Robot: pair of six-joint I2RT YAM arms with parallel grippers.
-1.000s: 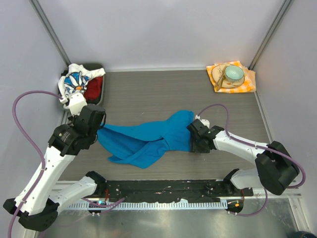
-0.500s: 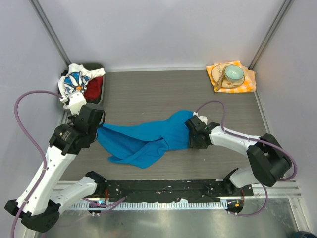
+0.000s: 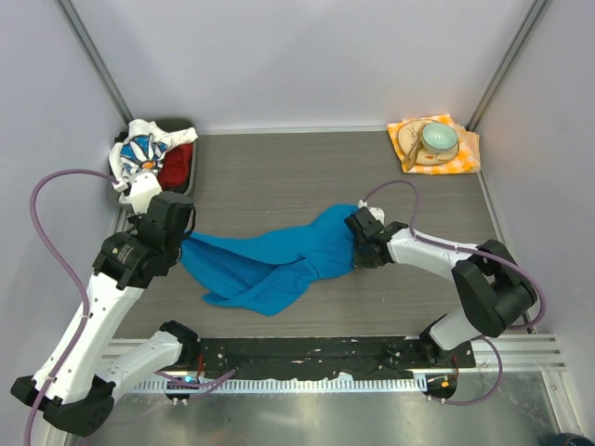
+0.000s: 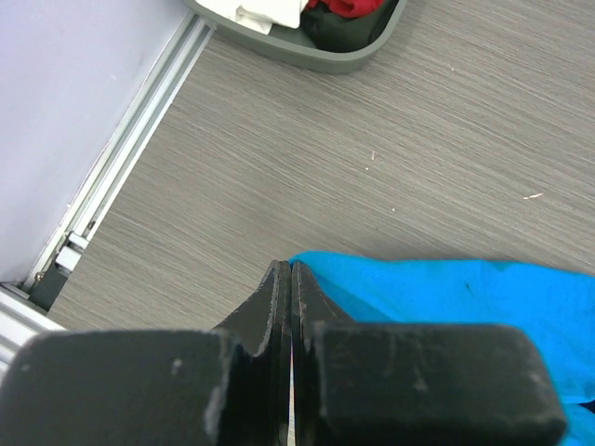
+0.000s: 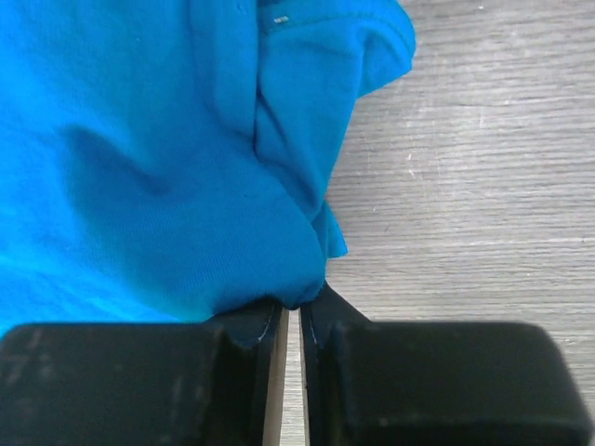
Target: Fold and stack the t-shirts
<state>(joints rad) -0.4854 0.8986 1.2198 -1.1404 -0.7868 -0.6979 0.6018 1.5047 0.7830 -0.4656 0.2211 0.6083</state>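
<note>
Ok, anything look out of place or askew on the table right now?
The blue t-shirt lies twisted and bunched mid-table, pinched at each end by the left tool and right tool. The daisy t-shirt spills over the rim of its bin. Nothing else stands out.

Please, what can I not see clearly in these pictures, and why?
1. Red t-shirt: in the top view it lies mostly under the daisy t-shirt; in the left wrist view the top edge cuts it off.
2. Blue t-shirt, left end: in the top view the left gripper covers it. Whether cloth sits between its shut fingers is unclear.
3. Bowl: its contents are too small to tell.
</note>
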